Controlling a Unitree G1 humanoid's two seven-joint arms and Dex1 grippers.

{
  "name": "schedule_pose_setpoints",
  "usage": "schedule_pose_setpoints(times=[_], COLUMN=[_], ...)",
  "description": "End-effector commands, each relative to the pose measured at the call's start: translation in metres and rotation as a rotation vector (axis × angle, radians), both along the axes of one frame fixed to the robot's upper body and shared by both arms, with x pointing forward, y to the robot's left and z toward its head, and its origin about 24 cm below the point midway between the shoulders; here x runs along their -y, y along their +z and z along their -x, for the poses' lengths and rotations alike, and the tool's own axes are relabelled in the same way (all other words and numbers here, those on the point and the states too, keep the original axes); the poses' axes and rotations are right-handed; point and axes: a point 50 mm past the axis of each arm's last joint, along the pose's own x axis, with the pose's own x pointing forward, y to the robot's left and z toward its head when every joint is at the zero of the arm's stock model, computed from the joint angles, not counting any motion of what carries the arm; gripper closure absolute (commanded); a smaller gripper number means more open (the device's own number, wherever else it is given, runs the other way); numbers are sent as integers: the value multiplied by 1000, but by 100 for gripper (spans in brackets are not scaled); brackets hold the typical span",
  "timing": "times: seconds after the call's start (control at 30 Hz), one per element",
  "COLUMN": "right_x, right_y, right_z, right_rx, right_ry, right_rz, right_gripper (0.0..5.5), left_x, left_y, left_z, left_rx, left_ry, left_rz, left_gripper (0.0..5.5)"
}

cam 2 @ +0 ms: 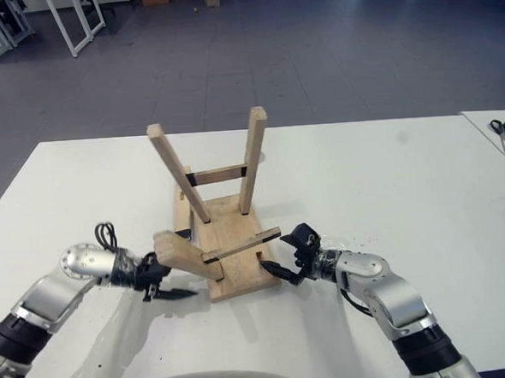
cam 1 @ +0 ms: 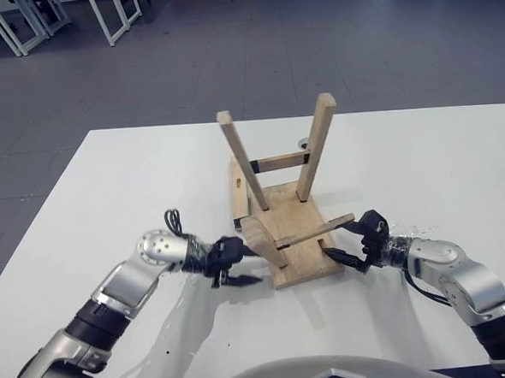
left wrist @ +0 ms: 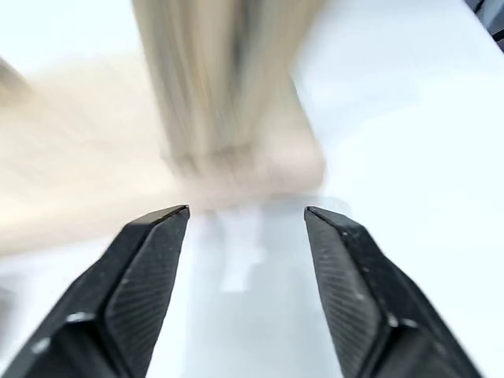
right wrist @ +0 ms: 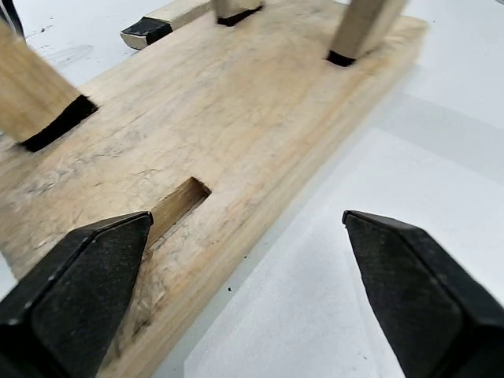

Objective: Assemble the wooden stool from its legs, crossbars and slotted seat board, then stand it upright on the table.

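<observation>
The board [cam 1: 283,202] lay upside down mid-tabletop [cam 1: 423,170], with two far legs [cam 1: 242,160] slotted upright and a crossbar [cam 1: 281,161] between them. The third leg [cam 1: 264,240] leaned, seated in its slot, and one slot [right wrist: 177,206] gaped empty. The left pincer [cam 1: 244,262] and right pincer [cam 1: 340,240] were spread at the board's near edge, holding nothing.
</observation>
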Motion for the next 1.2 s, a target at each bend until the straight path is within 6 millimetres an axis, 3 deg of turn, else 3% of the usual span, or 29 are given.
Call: schedule_pose_setpoints(times=[0.03,0.23,0.37,0.47,0.6,0.77,0.93,1.1,1.2], right_x=[8,7,18,27,38,49,46,43,30], right_y=[-29,-29,-26,-24,-19,-14,-15,-14,-7], right_z=[21,23,19,13,1,-10,-8,-7,-1], right_rx=[-138,-145,-146,-129,-88,-39,-44,-45,-43], right_ry=[-39,-54,-142,-214,-302,-406,-411,-407,-370], right_rz=[94,82,57,48,62,54,46,42,12], right_gripper=[105,105,105,105,105,105,105,105,105], left_x=[0,-24,-43,-42,-25,-19,-6,-10,-6], left_y=[15,34,52,53,30,-2,-28,-54,-60], left_z=[-9,-8,-15,-24,-25,-22,-29,-41,-40], left_rx=[70,75,223,250,149,161,122,109,75], left_ry=[16,141,565,879,1103,1115,1101,1203,1224], left_rz=[3,-29,75,175,197,48,13,-36,-33], left_gripper=[217,130,101,101,101,101,101,101,154])
